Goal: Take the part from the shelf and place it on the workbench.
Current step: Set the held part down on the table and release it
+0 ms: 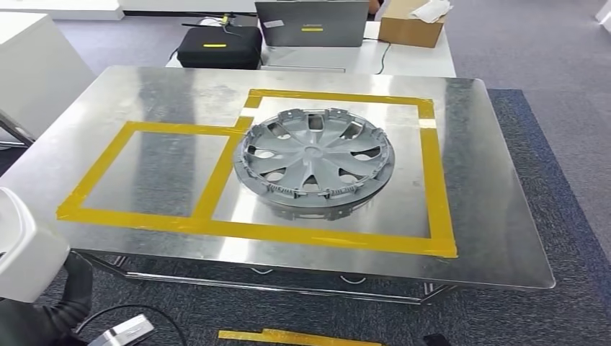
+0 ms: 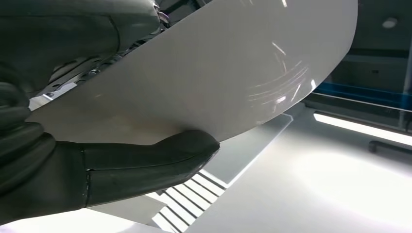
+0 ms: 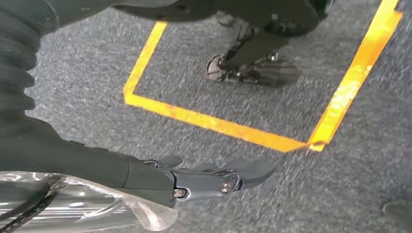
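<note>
You are looking down on the bench (image 1: 497, 238), a bright metal sheet marked out in yellow tape (image 1: 432, 180). Working from the left edge: a smaller taped square is sitting toward the bench's left side, and it is sharing one strip with a larger taped rectangle that is running out toward the right edge. A grey wheel cover (image 1: 314, 161) is lying flat inside that larger rectangle, toward its left side, with its rim just beside the shared strip and its ribbed inner face turned up; it is resting on the bench with nothing touching it. Beyond the far edge, a black case (image 1: 219, 46), a grey laptop (image 1: 311, 23) and a cardboard box (image 1: 412, 26) are sitting on a white table. In the left wrist view, your left hand (image 2: 102, 170) is lying against a broad white curved panel (image 2: 233, 73); a thick dark thumb is pressing along the panel's edge, the other fingers are hidden, and you cannot tell whether they are spread or closed. In the right wrist view, your right hand (image 3: 209, 179) is hanging over grey carpet (image 3: 87, 82) crossed by yellow floor tape (image 3: 214, 124); its fingers are reaching out nearly straight, close together, and holding nothing.
</note>
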`<state>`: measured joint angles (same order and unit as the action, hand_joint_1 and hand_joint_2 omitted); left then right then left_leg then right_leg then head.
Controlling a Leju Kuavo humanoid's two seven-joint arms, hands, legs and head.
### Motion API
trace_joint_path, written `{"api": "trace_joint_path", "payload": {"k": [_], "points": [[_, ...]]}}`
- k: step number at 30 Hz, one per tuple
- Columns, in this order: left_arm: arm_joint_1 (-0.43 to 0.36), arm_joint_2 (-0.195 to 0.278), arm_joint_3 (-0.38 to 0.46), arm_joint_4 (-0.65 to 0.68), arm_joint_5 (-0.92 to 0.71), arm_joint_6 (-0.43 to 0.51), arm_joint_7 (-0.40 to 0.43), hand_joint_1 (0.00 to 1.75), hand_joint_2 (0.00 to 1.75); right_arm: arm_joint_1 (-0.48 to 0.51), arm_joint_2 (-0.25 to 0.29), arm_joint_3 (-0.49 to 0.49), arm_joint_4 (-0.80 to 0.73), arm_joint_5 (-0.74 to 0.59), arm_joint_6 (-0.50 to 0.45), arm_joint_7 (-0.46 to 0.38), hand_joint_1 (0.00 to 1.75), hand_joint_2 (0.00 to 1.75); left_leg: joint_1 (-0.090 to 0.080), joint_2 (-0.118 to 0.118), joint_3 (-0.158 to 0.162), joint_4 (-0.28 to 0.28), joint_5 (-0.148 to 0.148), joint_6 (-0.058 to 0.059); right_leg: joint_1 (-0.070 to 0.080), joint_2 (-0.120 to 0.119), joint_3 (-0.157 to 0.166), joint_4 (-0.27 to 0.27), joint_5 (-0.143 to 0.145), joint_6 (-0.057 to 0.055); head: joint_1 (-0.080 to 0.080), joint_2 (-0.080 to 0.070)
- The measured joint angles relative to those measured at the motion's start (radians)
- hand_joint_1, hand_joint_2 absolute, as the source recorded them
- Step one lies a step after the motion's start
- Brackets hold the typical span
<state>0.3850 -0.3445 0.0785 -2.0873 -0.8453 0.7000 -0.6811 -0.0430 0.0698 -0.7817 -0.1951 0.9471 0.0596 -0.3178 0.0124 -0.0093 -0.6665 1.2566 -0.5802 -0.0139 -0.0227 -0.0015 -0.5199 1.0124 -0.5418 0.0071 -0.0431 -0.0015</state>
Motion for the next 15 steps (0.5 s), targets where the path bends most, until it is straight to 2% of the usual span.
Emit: {"api": "trace_joint_path", "payload": {"k": [1, 2, 3, 5, 7, 8, 11, 13, 15], "points": [[0.0, 0.0, 0.0, 0.0, -0.002, 0.0, 0.004, 1.75, 1.75, 0.001, 0.0, 0.0, 0.0, 0.0, 0.001, 0.0, 0.0, 1.75, 0.001, 0.001, 0.019, -0.064, 0.048, 0.001, -0.001, 0.001, 0.01, 0.0, -0.008, 0.004, 0.0, 0.0], [0.0, 0.0, -0.001, 0.002, -0.006, 0.0, 0.01, 1.75, 1.75, 0.001, 0.0, 0.0, 0.0, 0.001, 0.001, 0.0, 0.0, 1.75, -0.001, 0.002, 0.041, -0.121, 0.081, 0.003, -0.001, 0.001, 0.016, -0.001, -0.015, 0.01, 0.0, 0.0], [-0.001, 0.001, -0.002, 0.003, -0.01, 0.0, 0.017, 1.75, 1.75, 0.0, 0.0, -0.001, 0.0, 0.001, 0.002, 0.0, 0.0, 1.75, -0.003, 0.003, 0.061, -0.17, 0.099, 0.007, 0.0, 0.002, 0.018, 0.0, -0.021, 0.016, -0.001, 0.0], [-0.002, 0.003, -0.006, 0.008, -0.026, 0.0, 0.045, 1.75, 1.75, -0.002, 0.0, -0.002, 0.0, 0.001, 0.0, 0.002, 0.0, 1.75, -0.006, 0.004, 0.076, -0.206, 0.097, 0.01, 0.003, 0.0, 0.016, 0.0, -0.028, 0.019, 0.002, 0.0], [-0.005, 0.011, -0.018, 0.017, -0.05, -0.001, 0.092, 1.75, 1.75, -0.004, -0.001, -0.006, 0.0, 0.001, -0.001, 0.004, 0.0, 1.75, -0.005, 0.002, 0.078, -0.214, 0.095, 0.012, 0.004, -0.002, 0.02, -0.005, -0.028, 0.014, 0.006, 0.0], [-0.007, 0.017, -0.025, 0.022, -0.064, -0.001, 0.115, 1.75, 1.75, -0.004, 0.0, -0.008, 0.0, 0.002, -0.002, 0.006, 0.0, 1.75, -0.008, 0.002, 0.078, -0.213, 0.092, 0.017, 0.003, -0.003, 0.025, -0.013, -0.026, 0.018, 0.006, 0.0], [-0.017, 0.045, -0.045, 0.037, -0.115, -0.006, 0.213, 1.75, 1.75, -0.005, 0.001, -0.009, 0.0, 0.002, -0.002, 0.01, 0.0, 1.75, -0.011, 0.004, 0.086, -0.222, 0.088, 0.036, -0.002, -0.001, 0.036, -0.03, -0.025, 0.044, 0.005, 0.0], [-0.028, 0.074, -0.058, 0.053, -0.144, -0.009, 0.288, 1.75, 1.75, -0.007, 0.001, -0.013, 0.0, 0.002, -0.002, 0.012, 0.0, 1.75, -0.005, 0.007, 0.099, -0.241, 0.092, 0.046, -0.001, 0.0, 0.014, 0.016, -0.055, 0.048, 0.01, 0.0], [-0.045, 0.114, -0.065, 0.074, -0.157, -0.018, 0.342, 1.75, 1.75, -0.008, 0.001, -0.017, 0.0, 0.005, -0.003, 0.012, 0.0, 1.75, -0.004, 0.009, 0.105, -0.247, 0.091, 0.052, 0.001, 0.0, -0.059, 0.139, -0.107, 0.045, 0.015, 0.0]]}}
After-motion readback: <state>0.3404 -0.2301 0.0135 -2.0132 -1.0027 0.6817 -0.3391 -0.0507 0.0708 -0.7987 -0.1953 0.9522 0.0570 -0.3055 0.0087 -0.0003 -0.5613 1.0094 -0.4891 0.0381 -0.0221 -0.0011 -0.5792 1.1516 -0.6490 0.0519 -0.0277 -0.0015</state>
